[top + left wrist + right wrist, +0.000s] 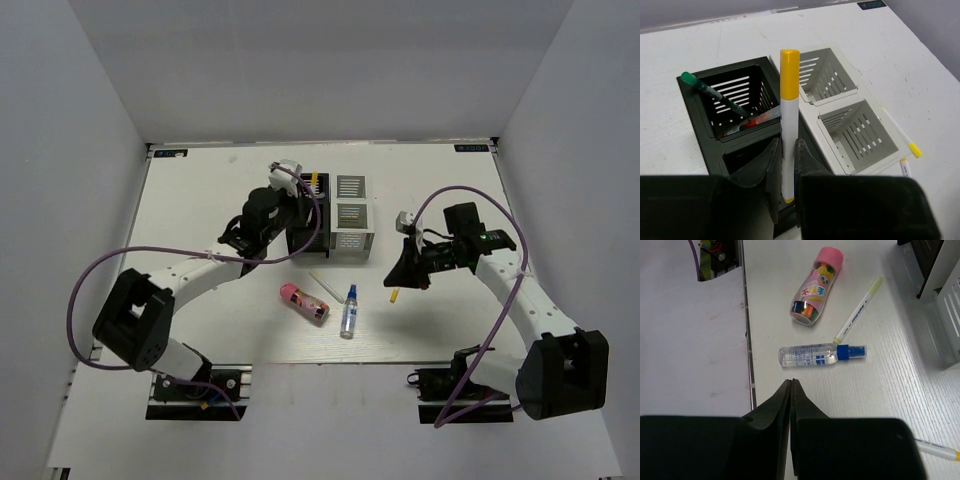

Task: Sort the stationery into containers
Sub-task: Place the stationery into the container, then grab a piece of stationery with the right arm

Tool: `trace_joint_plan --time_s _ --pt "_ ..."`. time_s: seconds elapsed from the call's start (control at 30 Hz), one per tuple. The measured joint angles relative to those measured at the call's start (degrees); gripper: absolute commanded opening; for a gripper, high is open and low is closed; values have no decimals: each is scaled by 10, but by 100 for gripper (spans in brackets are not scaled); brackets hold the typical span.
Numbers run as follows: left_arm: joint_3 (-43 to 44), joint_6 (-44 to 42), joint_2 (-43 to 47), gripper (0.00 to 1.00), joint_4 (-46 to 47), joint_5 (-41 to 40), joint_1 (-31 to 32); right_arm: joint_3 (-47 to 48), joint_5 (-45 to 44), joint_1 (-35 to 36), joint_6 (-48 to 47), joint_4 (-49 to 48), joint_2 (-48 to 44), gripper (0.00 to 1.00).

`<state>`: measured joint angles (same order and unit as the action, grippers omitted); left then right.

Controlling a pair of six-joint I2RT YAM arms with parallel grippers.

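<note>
My left gripper is shut on a white pen with a yellow cap and holds it upright over the near black mesh cup; it also shows in the top view. The far black cup holds a dark green pen and a red pen. Two silver-white cups stand to the right. My right gripper is shut and empty, above the table just short of the clear blue-capped bottle. The pink cylinder and a white pen lie beyond it.
Another yellow-tipped pen lies on the table near my right gripper, also in the top view. In the top view the four cups sit mid-table, and the pink cylinder and bottle lie near the front edge.
</note>
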<state>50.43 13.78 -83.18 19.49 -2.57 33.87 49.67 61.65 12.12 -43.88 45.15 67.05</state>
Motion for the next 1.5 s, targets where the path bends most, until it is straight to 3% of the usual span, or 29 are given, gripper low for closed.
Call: trace_joint_plan --time_s 0.07,0.1,0.2,0.23,0.3,0.37,0.47,0.53,0.63,0.67,0.77,1.0,1.3,1.4,1.43,1.5 --pt "-2 -9 -22 0 22 0 2 0 -2 0 3 -3 5 17" --pt "-2 -12 -34 4 30 0 2 0 -4 0 7 -3 8 35" --pt "-2 -17 -63 51 38 -2 5 0 -18 0 33 -14 14 76" --pt "-3 -20 -69 61 42 -4 6 0 -25 0 46 -23 14 90" --pt "-9 -23 -74 88 52 -13 9 -1 -52 0 88 -53 8 90" --pt "-15 -23 -74 100 57 -21 14 -4 -94 0 143 -94 -5 90" --pt "-17 -26 -67 100 63 -32 18 -10 -166 -1 215 -138 -22 90" --pt "-17 -29 -55 100 62 -37 19 -11 -209 -3 260 -165 -21 78" --pt "-16 -29 -25 100 52 -41 22 -11 -279 -14 329 -194 -3 68" --pt "-14 -25 -11 100 40 -42 23 -11 -304 -20 350 -201 8 60" --pt "0 6 40 100 -14 -43 27 1 -358 -35 386 -210 56 49" --pt "-23 157 205 100 -117 -23 30 62 -440 -57 397 -221 202 47" --pt "-268 364 414 100 -188 -7 30 91 -536 -57 371 -239 255 50" --pt "-266 380 442 100 -233 -12 30 94 -551 -57 367 -246 268 50" --pt "-256 379 440 100 -249 -13 30 97 -553 -57 367 -246 279 42" --pt "-220 376 418 100 -282 -13 30 104 -555 -57 362 -247 303 39"
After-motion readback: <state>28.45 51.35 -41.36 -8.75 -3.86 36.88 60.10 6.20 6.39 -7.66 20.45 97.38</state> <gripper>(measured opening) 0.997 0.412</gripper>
